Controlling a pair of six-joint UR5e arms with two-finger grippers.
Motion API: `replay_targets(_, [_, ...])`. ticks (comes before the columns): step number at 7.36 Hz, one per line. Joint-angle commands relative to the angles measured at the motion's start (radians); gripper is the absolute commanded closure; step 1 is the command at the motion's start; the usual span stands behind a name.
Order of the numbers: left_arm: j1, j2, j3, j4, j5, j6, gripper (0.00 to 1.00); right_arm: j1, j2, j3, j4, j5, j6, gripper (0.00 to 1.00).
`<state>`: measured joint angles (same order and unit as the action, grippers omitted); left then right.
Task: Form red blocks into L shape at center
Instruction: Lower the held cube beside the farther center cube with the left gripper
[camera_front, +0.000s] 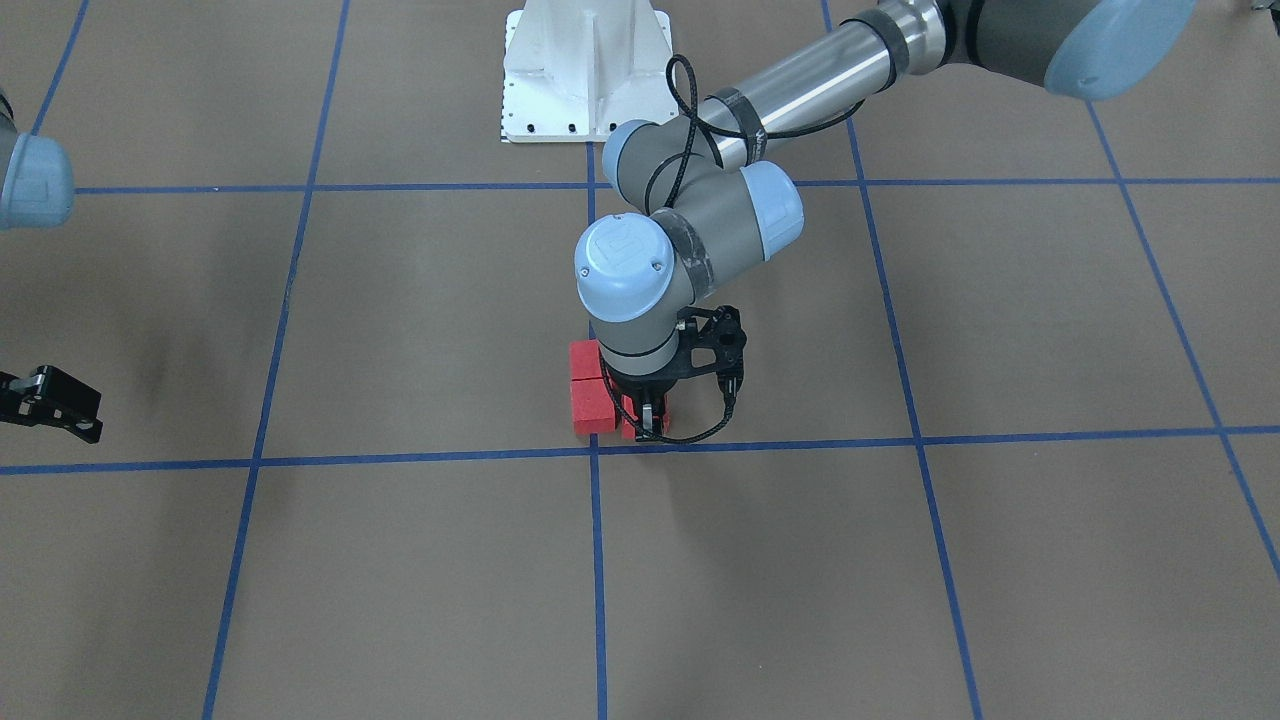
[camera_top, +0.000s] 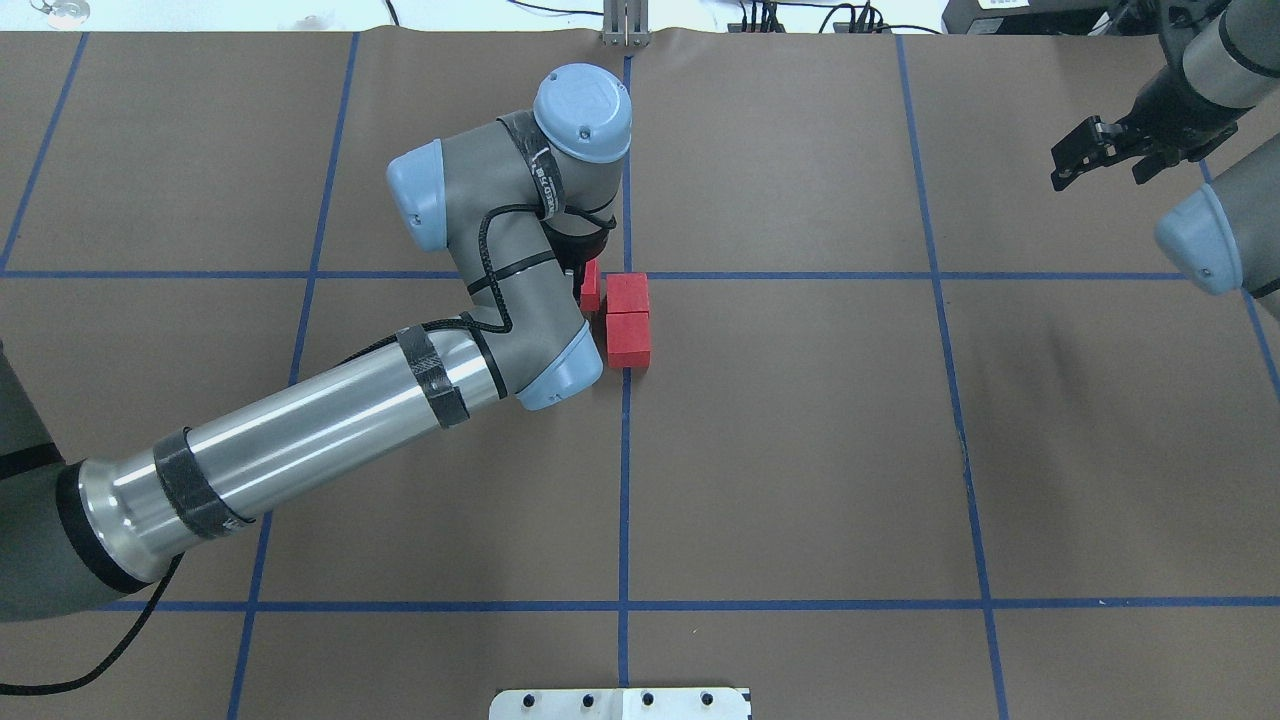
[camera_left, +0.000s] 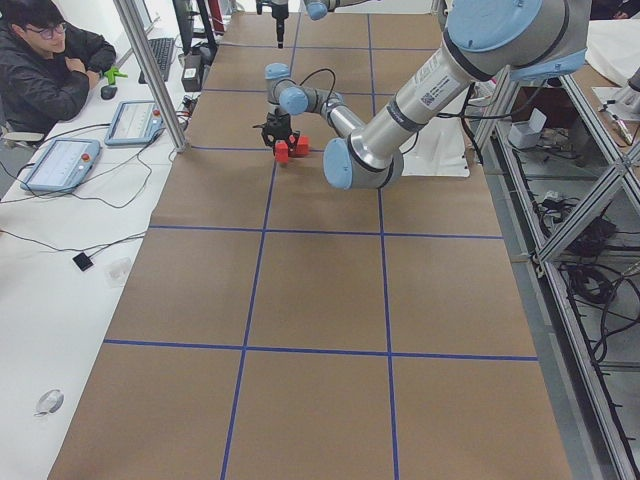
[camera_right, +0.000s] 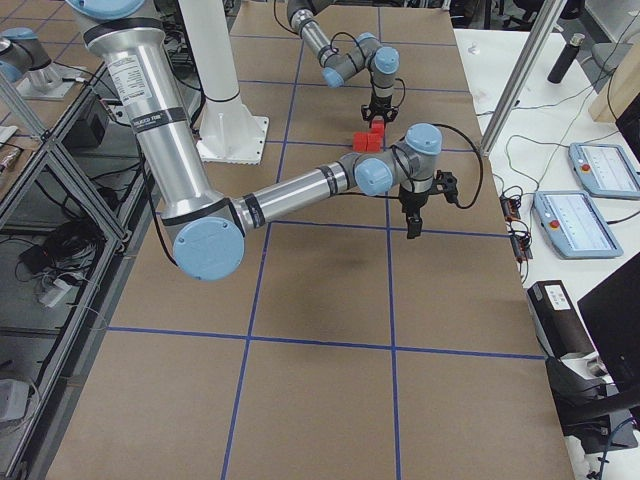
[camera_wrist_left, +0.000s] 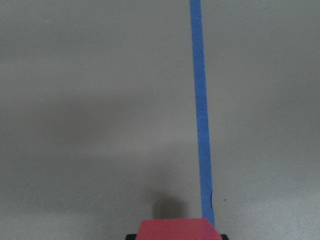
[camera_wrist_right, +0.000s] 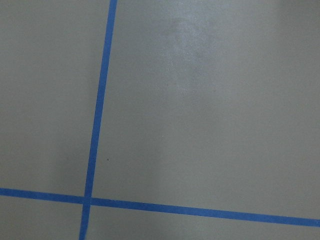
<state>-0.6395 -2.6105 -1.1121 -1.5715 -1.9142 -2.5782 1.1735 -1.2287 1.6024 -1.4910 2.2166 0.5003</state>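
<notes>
Near centre crossing (camera_front: 594, 450), left gripper (camera_front: 652, 420) pinched matte red cube (camera_wrist_left: 177, 230) beside two abutting square-edged red cubes (camera_top: 628, 340); right gripper (camera_top: 1070, 160) spread, empty.

Probably a robotics lab: teach pendants (camera_right: 565, 222), aluminium framing (camera_left: 152, 70), a seated operator (camera_left: 45, 70) alongside.

Red blocks (camera_top: 628, 318), blue-gridded brown surface (camera_top: 800, 450)
</notes>
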Motion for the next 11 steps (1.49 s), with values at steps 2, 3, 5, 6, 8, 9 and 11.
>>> replay_targets(2, [0.006,-0.008,0.003,0.034,0.006,0.004,1.00,0.000,0.002,-0.005,0.002,0.000,0.000,0.01])
replay_targets(3, [0.006,-0.008,0.001,0.044,0.006,0.004,1.00,0.000,0.003,-0.007,0.002,0.000,0.000,0.01])
replay_targets(5, [0.008,-0.010,0.001,0.044,0.006,0.004,1.00,0.000,0.005,-0.007,0.002,0.000,0.000,0.01])
replay_targets(6, [0.008,-0.010,0.001,0.044,0.006,0.004,1.00,0.000,0.005,-0.007,0.002,0.000,0.000,0.01])
replay_targets(8, [0.014,-0.011,0.001,0.045,0.006,0.004,1.00,-0.002,0.006,-0.012,0.002,-0.002,0.000,0.01])
replay_targets(9, [0.017,-0.011,0.001,0.045,0.007,0.004,1.00,-0.002,0.009,-0.019,0.003,-0.002,0.000,0.01])
replay_targets(11, [0.023,-0.011,0.001,0.047,0.021,0.003,1.00,-0.002,0.011,-0.019,0.003,-0.002,0.001,0.01])
